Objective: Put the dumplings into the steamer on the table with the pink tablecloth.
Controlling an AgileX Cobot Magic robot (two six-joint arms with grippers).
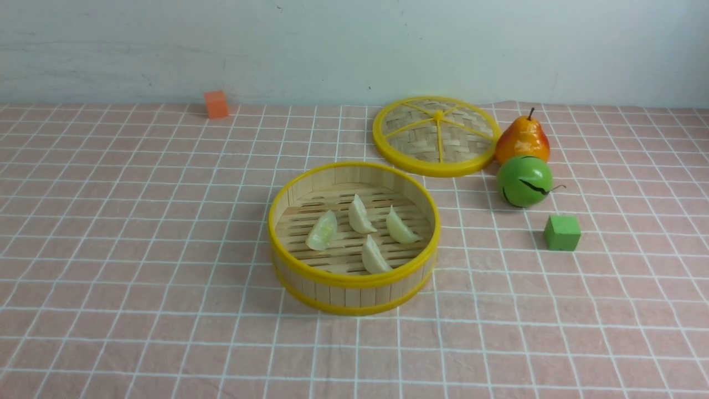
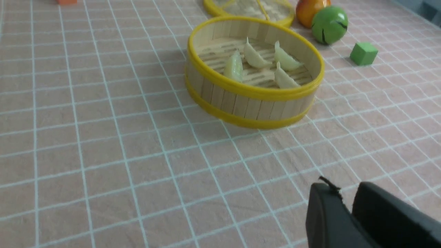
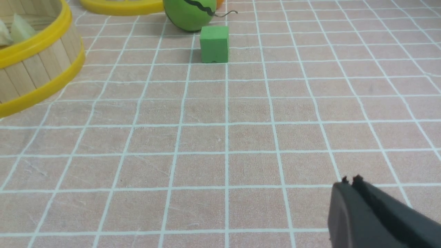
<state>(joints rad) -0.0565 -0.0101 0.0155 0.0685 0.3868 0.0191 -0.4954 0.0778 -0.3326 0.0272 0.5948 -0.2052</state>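
The steamer [image 1: 354,280] stands mid-table on the pink tablecloth [image 1: 138,249]. Four pale dumplings lie on its slatted bottom: one at the left [image 1: 322,231], one at the back [image 1: 360,215], one at the right [image 1: 401,226], one at the front [image 1: 375,256]. They also show in the left wrist view [image 2: 255,58]. My left gripper [image 2: 345,189] hovers over bare cloth well short of the steamer [image 2: 255,92], empty, with a narrow gap between its tips. My right gripper [image 3: 351,181] is shut and empty over bare cloth, far from the steamer [image 3: 38,79]. Neither gripper shows in the front view.
The flat woven lid [image 1: 436,136] lies behind the steamer to the right. A pear [image 1: 522,139], a green round fruit [image 1: 524,180] and a green cube [image 1: 562,233] sit to the right. An orange cube [image 1: 216,104] stands at the far left by the wall.
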